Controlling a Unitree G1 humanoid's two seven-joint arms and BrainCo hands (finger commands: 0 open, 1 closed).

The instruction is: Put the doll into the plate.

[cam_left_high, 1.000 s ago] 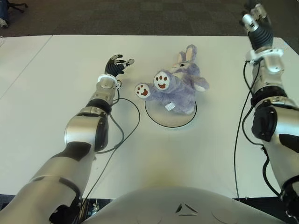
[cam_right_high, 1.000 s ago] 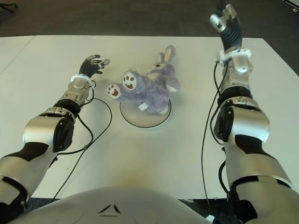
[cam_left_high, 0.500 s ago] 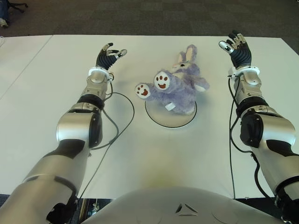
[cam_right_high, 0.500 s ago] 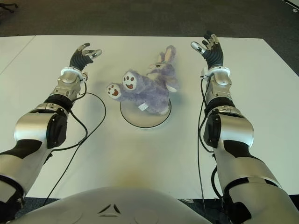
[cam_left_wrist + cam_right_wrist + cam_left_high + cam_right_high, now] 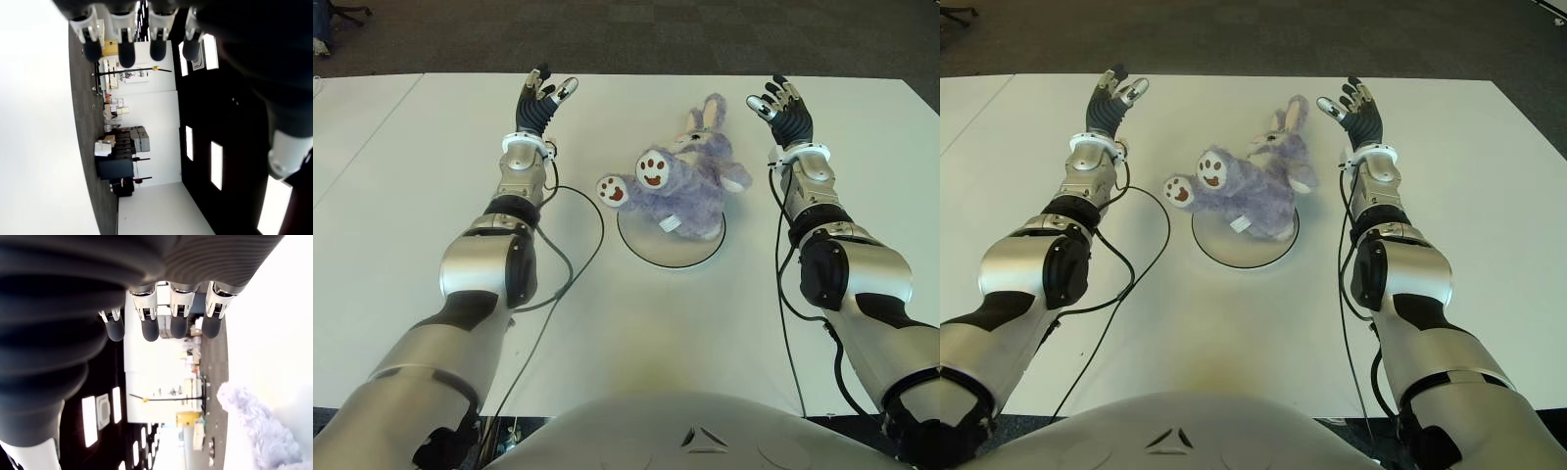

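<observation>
— Purple plush, that's the doll (image 5: 690, 184): a rabbit lying on its back across the far part of the white plate (image 5: 671, 250), feet in the air. Its head and ears hang past the far rim onto the table (image 5: 411, 215), and one foot sticks out over the rim on the left.

— So it's in the plate, more or less?

— I'd say mostly. The body sits on the plate, but the head and that foot overhang.

— And the hands?

— The left hand (image 5: 537, 101) is raised over the table well to the left of the doll, its fingers (image 5: 127, 54) straight and spread, holding nothing. The right hand (image 5: 785, 107) shows just right of the doll's head, its fingers (image 5: 149, 325) also stretched out and empty. Neither touches the doll.

— What would doing this step well look like?

— If the doll needs tidying, I'd use the right hand, since it's nearer: come in low beside the head and nudge it toward the plate's middle. The plush is soft and top-heavy with those legs up, so a hard push could roll it off the rim. Otherwise, both hands simply keep clear of it.
</observation>
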